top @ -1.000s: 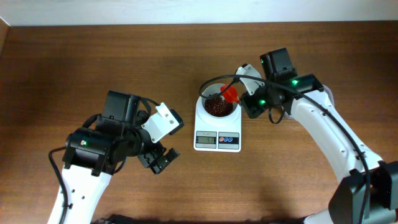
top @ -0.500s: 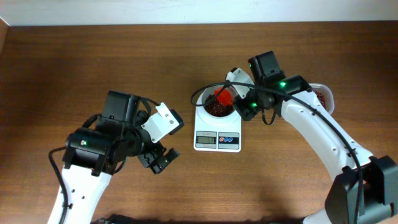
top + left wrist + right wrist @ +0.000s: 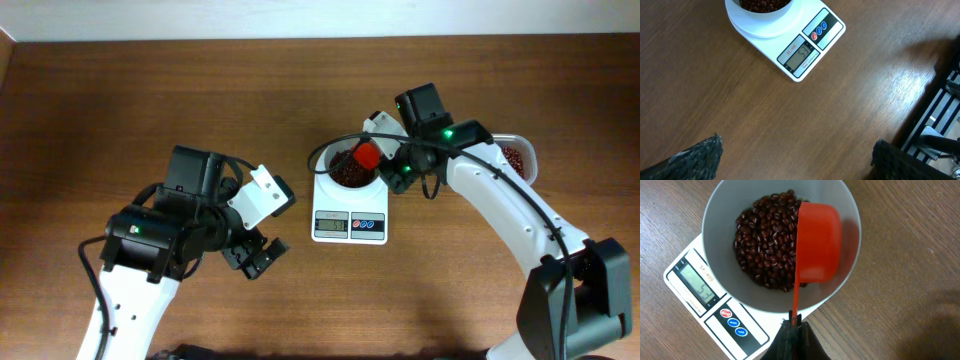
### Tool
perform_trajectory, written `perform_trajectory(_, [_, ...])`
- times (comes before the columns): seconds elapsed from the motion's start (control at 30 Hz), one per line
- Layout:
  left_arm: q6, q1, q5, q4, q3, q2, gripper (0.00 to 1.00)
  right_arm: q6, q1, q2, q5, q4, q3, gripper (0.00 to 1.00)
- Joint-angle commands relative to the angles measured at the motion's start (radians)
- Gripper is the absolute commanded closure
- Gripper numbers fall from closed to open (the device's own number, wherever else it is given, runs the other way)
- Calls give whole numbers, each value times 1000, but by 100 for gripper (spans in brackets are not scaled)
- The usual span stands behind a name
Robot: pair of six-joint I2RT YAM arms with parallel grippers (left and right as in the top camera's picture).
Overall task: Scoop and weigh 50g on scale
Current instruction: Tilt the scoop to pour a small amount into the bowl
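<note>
Overhead | one scale [image 3: 349, 226] | one bowl [image 3: 720, 227] (beans [image 3: 345, 175] inside) | one scoop [image 3: 367, 156]

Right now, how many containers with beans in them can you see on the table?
2: the white bowl on the scale, and a clear tub far right, partly hidden behind the right arm.

Bright, even light; soft shadows, sharp focus.
</note>
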Motion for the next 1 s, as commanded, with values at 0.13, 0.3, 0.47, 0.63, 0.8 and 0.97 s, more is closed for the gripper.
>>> perform_trajectory(0.13, [16,6,14,0,15,-3,1,-3,47,29,5,6,10,96])
perform_trajectory(0.3, [16,6,14,0,15,-3,1,-3,47,30,8,9,10,96])
perform_trajectory(0.47, [16,6,14,0,15,-3,1,-3,45,30,87,61,10,96])
perform_trajectory(0.63, [16,6,14,0,15,-3,1,-3,45,30,76,18,10,96])
perform_trajectory(0.8, [16,6,14,0,15,-3,1,-3,45,30,-38,-11,10,96])
perform_trajectory(0.97, [16,6,14,0,15,-3,1,9,42,30,-141,-19,12,96])
